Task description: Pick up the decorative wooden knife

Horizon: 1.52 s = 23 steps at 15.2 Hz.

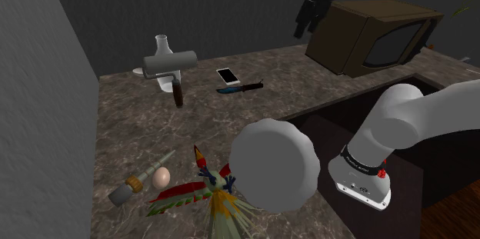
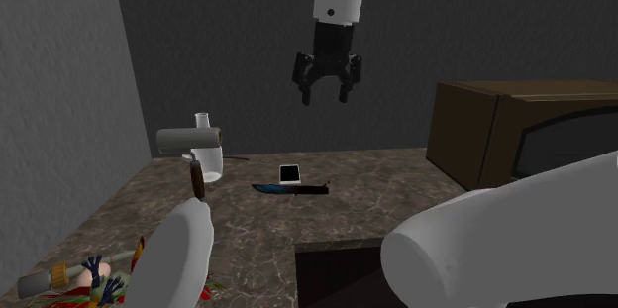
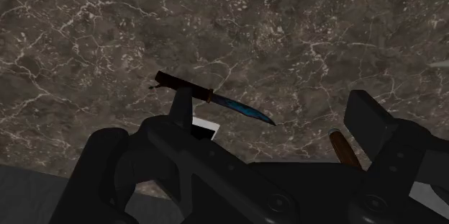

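Observation:
The knife (image 1: pixel 240 87) lies flat on the dark marble counter (image 1: pixel 154 134), with a blue blade and a dark brown handle. In the second exterior view the knife (image 2: pixel 289 189) rests just in front of a white phone (image 2: pixel 290 172). My gripper (image 2: pixel 326 96) hangs high above the counter, open and holding nothing. The shoulder view shows the gripper (image 1: pixel 306 24) up against the back wall, to the right of the knife. Looking down in the wrist view, the knife (image 3: pixel 212 99) lies far below, near one of my fingers (image 3: pixel 183 106); the gripper (image 3: pixel 277 114) grips nothing.
A phone (image 1: pixel 227 74) lies beside the knife. A grey paint roller with a brown handle and a flask stand to the shoulder view's left. A brown box with a dark screen (image 1: pixel 377 38) sits right. A bird figure (image 1: pixel 208 195) and an egg (image 1: pixel 161 176) lie near.

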### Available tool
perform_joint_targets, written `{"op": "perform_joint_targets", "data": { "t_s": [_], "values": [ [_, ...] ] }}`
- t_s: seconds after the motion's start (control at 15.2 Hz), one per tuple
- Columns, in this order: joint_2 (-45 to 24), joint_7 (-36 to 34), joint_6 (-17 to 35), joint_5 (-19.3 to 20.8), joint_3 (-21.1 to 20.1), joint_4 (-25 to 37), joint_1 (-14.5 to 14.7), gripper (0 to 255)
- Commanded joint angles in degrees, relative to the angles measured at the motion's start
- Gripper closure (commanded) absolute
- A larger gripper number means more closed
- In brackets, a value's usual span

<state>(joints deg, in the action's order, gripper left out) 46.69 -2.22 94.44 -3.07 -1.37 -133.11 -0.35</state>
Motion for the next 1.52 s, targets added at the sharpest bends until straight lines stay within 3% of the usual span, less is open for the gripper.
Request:
{"op": "perform_joint_targets", "data": {
  "t_s": [0.0,0.73,1.12,1.45],
  "values": [
    [0.0,0.0,0.0,0.0,0.0,0.0,0.0,0],
    [-14.2,20.1,20.4,2.6,8.1,-7.2,3.7,0],
    [-26.1,31.5,30.6,1.6,12.0,-6.3,6.2,0],
    [-37.3,41.9,37.7,-1.4,14.5,-3.1,8.4,0]
  ]
}}
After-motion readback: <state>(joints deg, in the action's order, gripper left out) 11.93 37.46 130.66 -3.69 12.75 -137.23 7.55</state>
